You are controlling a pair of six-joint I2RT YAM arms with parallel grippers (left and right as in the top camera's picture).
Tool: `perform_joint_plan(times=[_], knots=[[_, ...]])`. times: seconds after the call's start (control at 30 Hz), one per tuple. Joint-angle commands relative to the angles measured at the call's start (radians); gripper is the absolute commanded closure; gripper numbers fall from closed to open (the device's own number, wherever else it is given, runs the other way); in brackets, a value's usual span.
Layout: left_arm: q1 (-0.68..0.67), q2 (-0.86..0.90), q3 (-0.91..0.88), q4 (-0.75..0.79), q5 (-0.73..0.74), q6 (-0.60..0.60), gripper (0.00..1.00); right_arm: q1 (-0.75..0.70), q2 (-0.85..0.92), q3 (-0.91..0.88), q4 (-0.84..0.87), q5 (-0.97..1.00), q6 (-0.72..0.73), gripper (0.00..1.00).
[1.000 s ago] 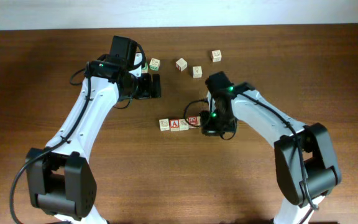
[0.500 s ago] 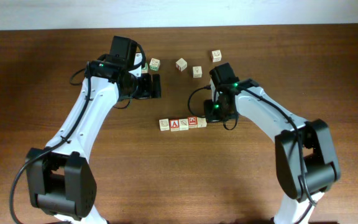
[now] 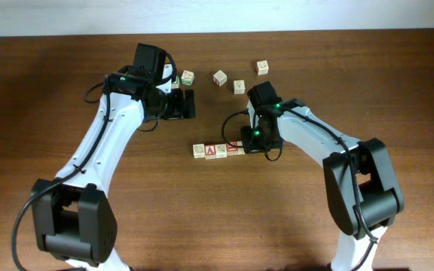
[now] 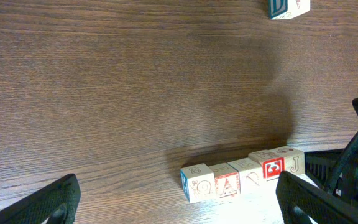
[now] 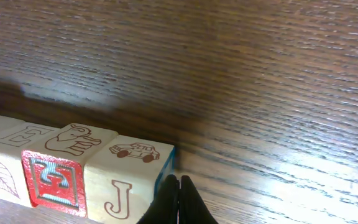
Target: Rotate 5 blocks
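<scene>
Five pale letter blocks (image 3: 217,150) are lined up in a touching row on the wooden surface (image 3: 202,218). The right claw (image 5: 178,200) is closed tight, with nothing gripped, just beside the J block (image 5: 120,190) at one end. The left claw (image 3: 184,104) is spread wide, empty, well apart.

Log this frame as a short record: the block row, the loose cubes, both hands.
row: five blocks side by side in one straight line
row end: J block, nearest the right hand
right hand: shut, holding nothing, tips at the J block's outer end
left hand: open, empty, apart from the row
loose: green-printed cube and three pale cubes beyond the row
surface: wooden table
</scene>
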Motion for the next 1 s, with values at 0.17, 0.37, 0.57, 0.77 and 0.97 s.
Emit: perform_joint_plan(times=[0.17, 0.37, 0.57, 0.77, 0.97], knots=[[-0.007, 0.005, -0.002, -0.002, -0.004, 0.003, 0.01, 0.051, 0.008, -0.007, -0.001, -0.04, -0.005, 0.96], [-0.007, 0.005, -0.002, -0.002, -0.004, 0.003, 0.01, 0.055, 0.007, -0.006, -0.009, -0.107, 0.025, 0.96], [-0.007, 0.005, -0.002, -0.002, -0.004, 0.003, 0.01, 0.018, 0.007, 0.115, -0.163, -0.098, -0.014, 0.7], [-0.007, 0.005, -0.002, 0.025, 0.019, 0.004, 0.01, 0.015, 0.007, 0.369, -0.316, -0.096, -0.081, 0.62], [0.048, 0.003, 0.126, -0.176, -0.077, -0.013, 0.89, -0.034, 0.007, 0.378, -0.291, -0.097, -0.027, 0.67]])
